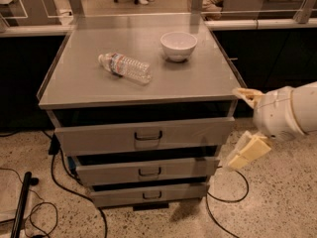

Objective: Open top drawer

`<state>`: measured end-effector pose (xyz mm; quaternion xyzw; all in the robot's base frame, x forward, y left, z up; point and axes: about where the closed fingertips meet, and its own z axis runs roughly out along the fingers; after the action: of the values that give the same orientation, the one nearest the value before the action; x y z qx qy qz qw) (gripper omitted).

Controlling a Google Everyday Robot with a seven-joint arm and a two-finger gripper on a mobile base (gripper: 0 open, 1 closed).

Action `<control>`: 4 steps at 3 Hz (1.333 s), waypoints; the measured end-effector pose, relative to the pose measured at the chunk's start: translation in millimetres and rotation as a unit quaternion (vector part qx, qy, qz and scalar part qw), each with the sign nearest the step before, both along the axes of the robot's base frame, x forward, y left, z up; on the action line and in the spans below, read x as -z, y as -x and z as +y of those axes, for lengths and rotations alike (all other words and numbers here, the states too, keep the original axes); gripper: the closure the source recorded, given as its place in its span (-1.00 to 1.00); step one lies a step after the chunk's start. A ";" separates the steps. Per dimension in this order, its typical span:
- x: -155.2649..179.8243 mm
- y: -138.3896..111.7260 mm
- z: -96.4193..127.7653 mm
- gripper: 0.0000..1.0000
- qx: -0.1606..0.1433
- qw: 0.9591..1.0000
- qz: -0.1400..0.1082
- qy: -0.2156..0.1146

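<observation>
while the cables [59,182] on the speckled floor lie nearest, the work sits just above them: three grey fronts stacked in the cabinet, and the top drawer [94,139], the widest and tallest, lies under the cabinet's lip with a dark gap over it. its handle [148,135] hangs mid-front. the drawer looks shut or barely out; which one cannot be told from here. the gripper [237,128] hovers off the cabinet's right front corner, beside the drawer's right end, fingers spread wide and holding nothing, one fingertip near the top's edge and the other lower, by the middle drawer [109,173]. it is well apart from the handle, so the step in hand is probably the approach. to do it well, the arm should swing left across the front, level with the bail and not the smaller handle below, meet it square, close around the bar, then pull straight out so the drawer does not bind. farther back, on top, a bottle [125,67] lies on its side and a white bowl [178,45] stands beyond it; a jerky pull could roll the bottle.
</observation>
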<state>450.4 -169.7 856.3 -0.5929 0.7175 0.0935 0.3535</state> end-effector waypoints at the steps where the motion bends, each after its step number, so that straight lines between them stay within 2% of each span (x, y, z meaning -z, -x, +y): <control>1: 28.1 -10.2 9.3 -1.00 0.004 1.000 0.018 -0.008; 2: 57.1 -19.7 17.7 -1.00 0.012 0.999 0.040 -0.024; 3: 89.5 -32.7 36.2 -1.00 0.008 0.997 0.061 -0.036; 4: 130.9 -55.7 58.1 -1.00 0.007 0.997 0.068 -0.042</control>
<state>506.1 -111.6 725.4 -0.5644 0.7395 0.1610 0.3297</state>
